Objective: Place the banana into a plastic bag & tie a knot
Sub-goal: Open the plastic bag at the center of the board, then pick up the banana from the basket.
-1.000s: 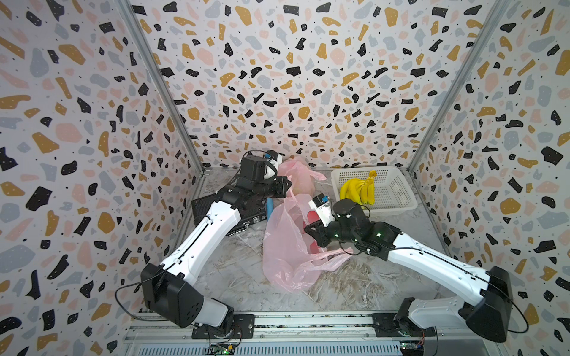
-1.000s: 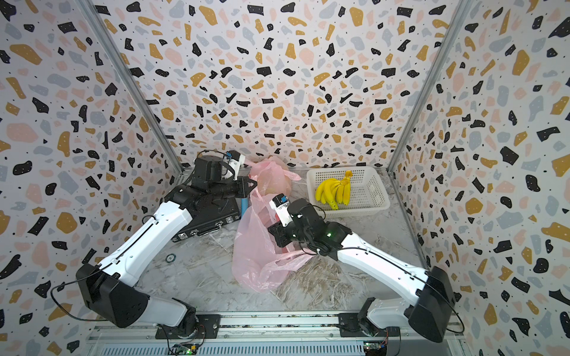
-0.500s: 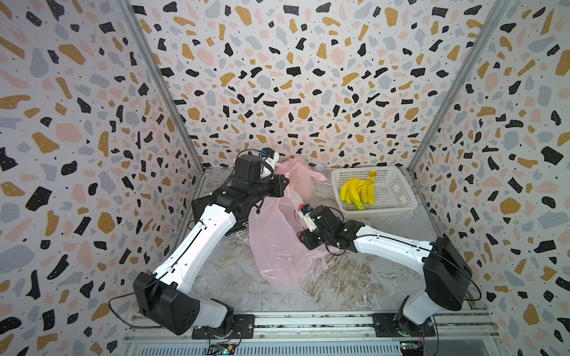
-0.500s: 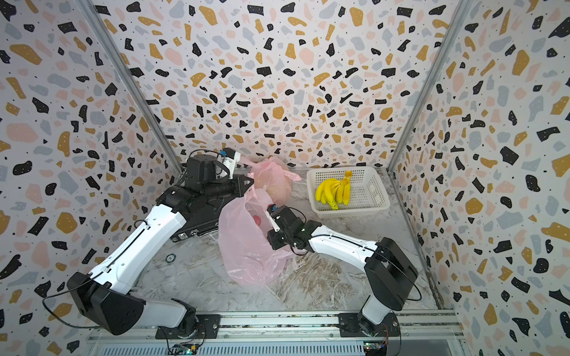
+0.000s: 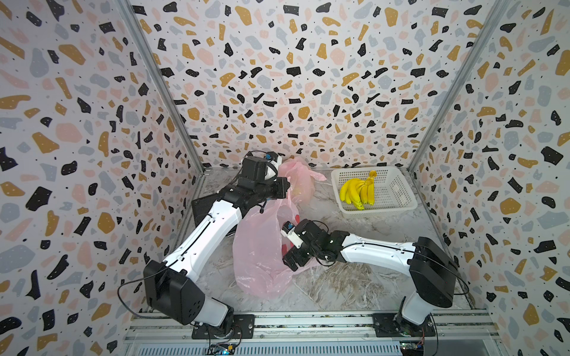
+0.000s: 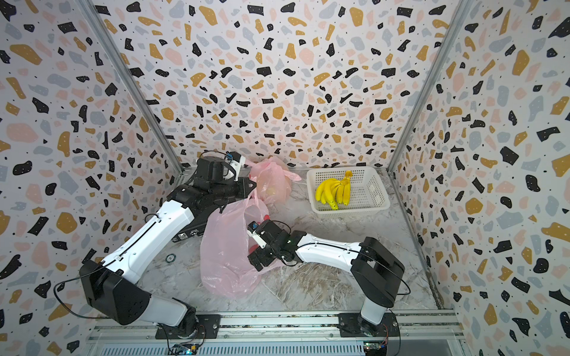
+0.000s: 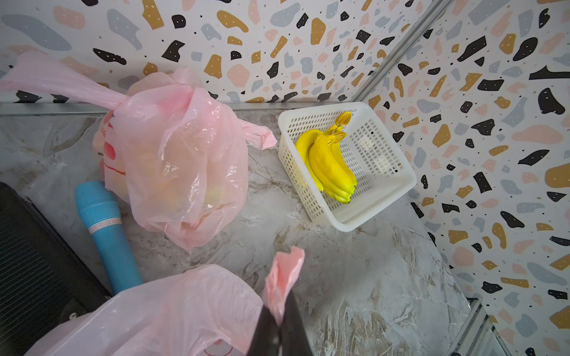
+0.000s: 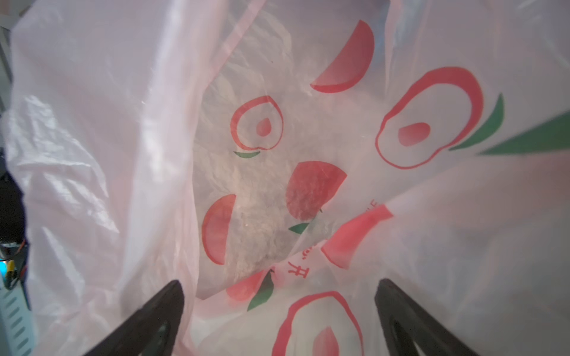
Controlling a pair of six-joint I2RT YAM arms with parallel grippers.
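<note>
A yellow banana bunch (image 5: 357, 191) (image 6: 333, 192) (image 7: 330, 163) lies in the white basket (image 5: 393, 191) at the back right. The open pink plastic bag (image 5: 259, 246) (image 6: 225, 246) (image 8: 92, 154) hangs in the middle of the table. My left gripper (image 5: 287, 186) (image 7: 282, 308) is shut on one of its handles, holding it up. My right gripper (image 5: 285, 248) (image 8: 279, 283) is at the bag's right side, open. Its jaws stand wide apart with loose printed film between them, and its wrist view looks into the bag.
A second pink bag (image 5: 300, 178) (image 7: 172, 154), tied and filled, sits at the back wall. A blue cylinder (image 7: 105, 228) and a black box (image 5: 200, 206) (image 7: 30, 262) lie beside it at the left. Patterned walls close in three sides.
My right gripper has gone from shut to wide open and has moved left with its arm. The hanging bag has shifted left. The left gripper keeps its hold.
</note>
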